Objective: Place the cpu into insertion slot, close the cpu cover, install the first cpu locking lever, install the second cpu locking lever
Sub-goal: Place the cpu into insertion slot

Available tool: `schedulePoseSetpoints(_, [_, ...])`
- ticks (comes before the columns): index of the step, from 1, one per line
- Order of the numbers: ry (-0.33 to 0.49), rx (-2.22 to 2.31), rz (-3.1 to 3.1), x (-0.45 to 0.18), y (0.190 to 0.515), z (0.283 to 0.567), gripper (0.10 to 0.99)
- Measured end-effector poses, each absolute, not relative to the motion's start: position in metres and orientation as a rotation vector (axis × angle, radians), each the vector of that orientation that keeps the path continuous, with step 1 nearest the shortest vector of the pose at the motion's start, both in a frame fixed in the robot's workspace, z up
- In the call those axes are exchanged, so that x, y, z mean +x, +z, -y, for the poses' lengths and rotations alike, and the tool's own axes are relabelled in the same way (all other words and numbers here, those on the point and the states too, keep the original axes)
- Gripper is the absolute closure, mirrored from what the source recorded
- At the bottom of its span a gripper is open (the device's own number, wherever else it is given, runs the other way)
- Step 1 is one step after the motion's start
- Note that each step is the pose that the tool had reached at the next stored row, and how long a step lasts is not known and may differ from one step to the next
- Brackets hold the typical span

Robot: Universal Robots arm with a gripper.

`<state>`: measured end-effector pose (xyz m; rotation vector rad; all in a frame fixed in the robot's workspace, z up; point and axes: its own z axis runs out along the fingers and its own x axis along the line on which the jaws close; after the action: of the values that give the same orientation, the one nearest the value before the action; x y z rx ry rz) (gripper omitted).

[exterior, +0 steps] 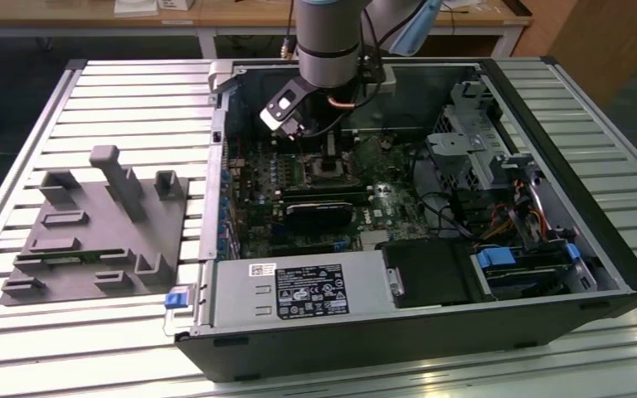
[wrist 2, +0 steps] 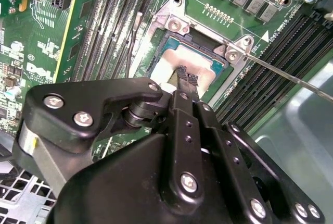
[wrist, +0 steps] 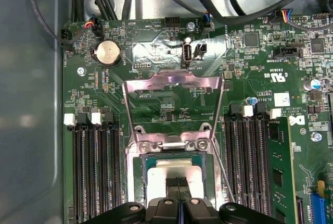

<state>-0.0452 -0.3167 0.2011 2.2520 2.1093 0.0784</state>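
**CPU Seated in Open Socket, Gripper Jaws Together Above It**

The cpu (wrist: pixel 158 174) is seen lying flat in the insertion slot (wrist: pixel 139 177). Its dull silver top is framed by the dark socket on the green motherboard (wrist: pixel 244 78), between two banks of black memory slots (wrist: pixel 93 172). The gripper (wrist: pixel 177 182) is held over the middle of the chip with its jaws together. In the second wrist view the ribbed fingertips (wrist 2: pixel 188 76) are placed at the metal top, though contact cannot be confirmed. The cpu cover (wrist: pixel 171 82) is swung open from its hinge at the socket's edge, and bare board is visible through its window.

A thin wire locking lever (wrist 2: pixel 283 74) is seen unlatched, slanting away from one socket corner across the memory slots. A second wire lever (wrist 2: pixel 132 47) is seen at the opposite side of the socket.

White lettering is silk-screened across the board. A small white sticker (wrist: pixel 281 99) is fixed near an installed green memory module (wrist: pixel 276 166), and a coin cell (wrist: pixel 106 52) is seated toward one corner of the board.

In the exterior view the open computer case (exterior: pixel 407 348) is laid on a slatted metal table (exterior: pixel 130 83), with the robot arm (exterior: pixel 328 41) reaching down into it. A black-and-white printed label (exterior: pixel 309 292) is carried on the power supply. A grey moulded fixture (exterior: pixel 97 224) is set near the table's edge at the exterior view's left.
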Motion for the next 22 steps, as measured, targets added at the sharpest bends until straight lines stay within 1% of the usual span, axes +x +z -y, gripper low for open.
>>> schedulePoseSetpoints(22, [0.078, 2.252, -2.109, -0.0451, 0.2015, 0.3167, 0.980])
